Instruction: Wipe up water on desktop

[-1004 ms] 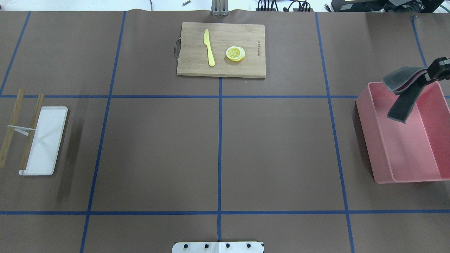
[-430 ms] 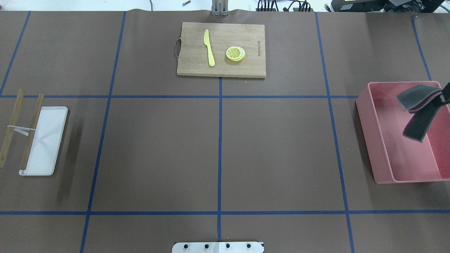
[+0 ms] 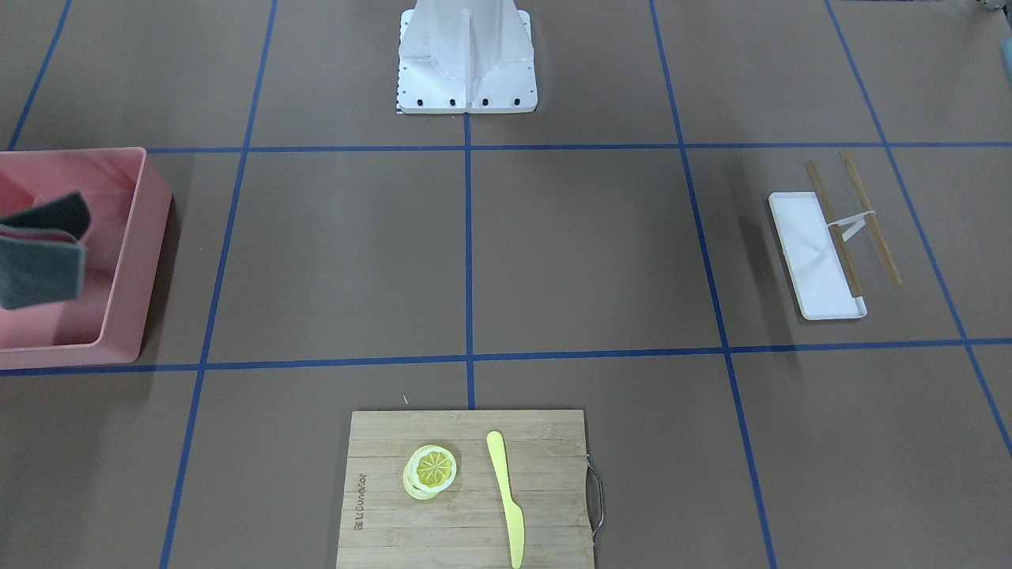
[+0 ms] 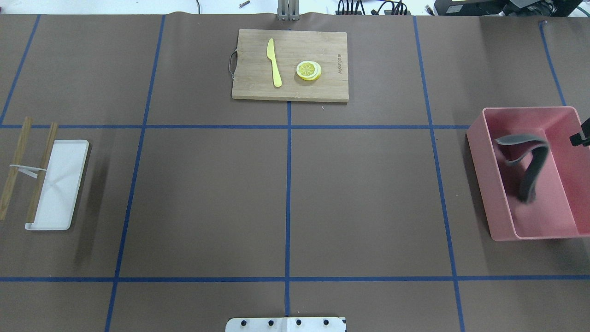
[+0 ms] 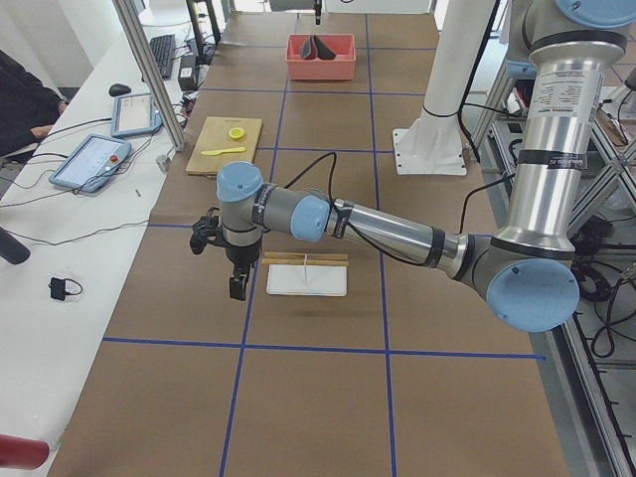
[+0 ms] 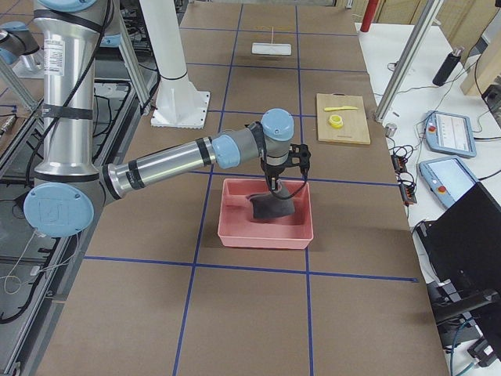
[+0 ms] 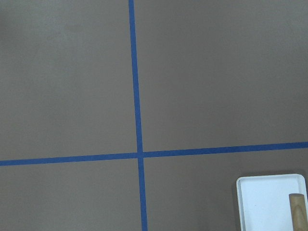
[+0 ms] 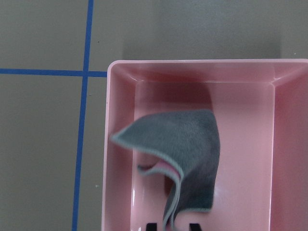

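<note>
The desktop (image 4: 368,193) is brown paper crossed by blue tape lines; I can make out no water on it. A grey cloth (image 4: 530,166) with a pink inner side is blurred and loose inside the pink bin (image 4: 479,152) at the right. It also shows in the right wrist view (image 8: 187,144). My right gripper (image 4: 581,135) is at the frame's right edge over the bin, apart from the cloth, its fingertips (image 8: 152,225) just starting to open. My left gripper (image 5: 237,286) hangs beside the white tray and shows only in the left side view, so I cannot tell its state.
A white tray (image 4: 64,161) with two wooden sticks (image 4: 44,170) lies at the left. A bamboo cutting board (image 4: 253,83) at the far middle holds a yellow knife (image 4: 274,62) and lemon slices (image 4: 309,70). The robot base (image 3: 466,55) stands at the near edge.
The right gripper carried the cloth over the bin toward the right edge, then let it go. The cloth has dropped into the bin. Nothing else moved.
</note>
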Controlling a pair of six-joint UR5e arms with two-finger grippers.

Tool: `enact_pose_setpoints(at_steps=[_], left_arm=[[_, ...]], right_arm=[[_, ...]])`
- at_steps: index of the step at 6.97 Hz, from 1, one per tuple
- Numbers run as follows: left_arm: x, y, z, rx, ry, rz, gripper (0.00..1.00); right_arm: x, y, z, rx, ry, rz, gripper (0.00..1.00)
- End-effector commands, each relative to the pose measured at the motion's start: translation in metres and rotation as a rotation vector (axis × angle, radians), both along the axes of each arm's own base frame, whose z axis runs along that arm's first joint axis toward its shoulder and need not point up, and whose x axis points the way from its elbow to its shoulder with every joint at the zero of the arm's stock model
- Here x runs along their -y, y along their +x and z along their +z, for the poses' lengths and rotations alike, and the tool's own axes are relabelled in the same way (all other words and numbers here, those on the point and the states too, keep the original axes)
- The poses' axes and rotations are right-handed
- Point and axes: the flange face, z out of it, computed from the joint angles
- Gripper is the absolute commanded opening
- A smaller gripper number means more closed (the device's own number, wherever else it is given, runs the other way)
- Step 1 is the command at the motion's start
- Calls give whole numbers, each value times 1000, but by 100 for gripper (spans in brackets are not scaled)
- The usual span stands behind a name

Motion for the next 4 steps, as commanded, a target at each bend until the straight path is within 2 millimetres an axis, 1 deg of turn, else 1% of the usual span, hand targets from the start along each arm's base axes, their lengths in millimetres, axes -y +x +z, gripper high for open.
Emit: enact_pose_setpoints(at_steps=[1,2,3,4], left_arm=[[0,1,3,2,-4,1,98],[0,0,4,2,-7,0,98],[0,0,3,2,-6,0,98],[0,0,3,2,-6,0,98]], right_arm=[[0,19,16,-16,-28,43,100],[3,27,19,-77,2,65,100],[6,28,30,-189,84,27,100],[9,36,44,-265,127,-54,100]])
